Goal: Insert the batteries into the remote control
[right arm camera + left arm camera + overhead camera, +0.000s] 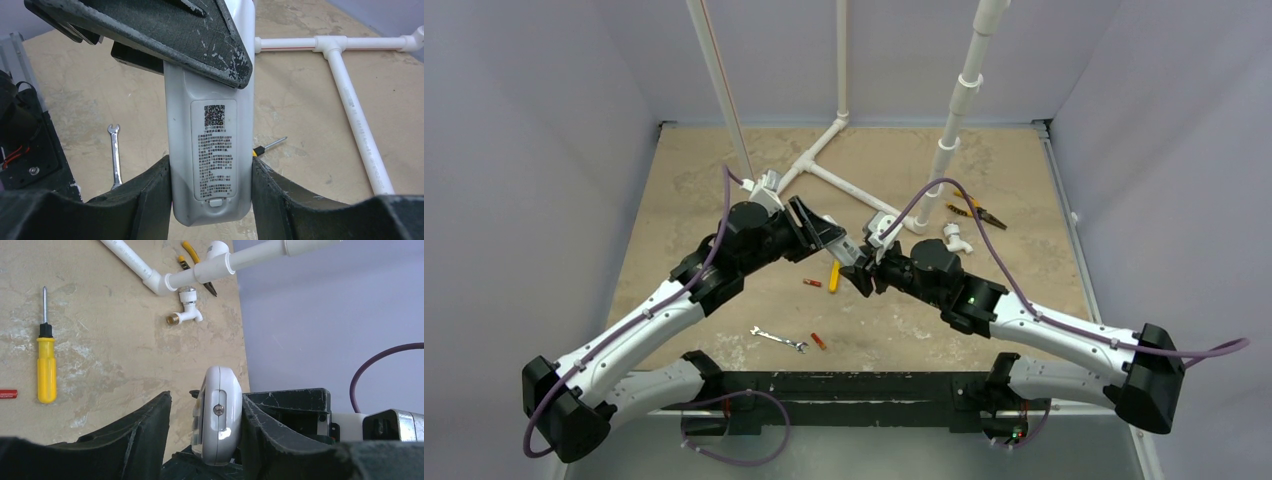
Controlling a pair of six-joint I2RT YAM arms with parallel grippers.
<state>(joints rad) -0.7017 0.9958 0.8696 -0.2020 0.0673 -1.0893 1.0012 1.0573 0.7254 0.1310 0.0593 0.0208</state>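
Observation:
The white remote control (209, 150) is held above the table, its back label and battery cover facing the right wrist camera. My right gripper (211, 167) is shut on its lower end, both fingers pressed on its sides. My left gripper (206, 397) is open around the other end (218, 415). The remote rests against one finger (270, 425), with a gap to the other (145, 430). Two orange-red batteries lie on the table, one (812, 283) below the grippers and one (819, 341) nearer the front. In the top view the grippers meet at the table's middle (849, 258).
A yellow-handled screwdriver (833, 275) lies under the grippers. A silver wrench (779, 340) lies front left. A white pipe frame (834, 170) stands at the back. A white tap fitting (956, 236) and yellow-handled pliers (974, 211) lie to the right.

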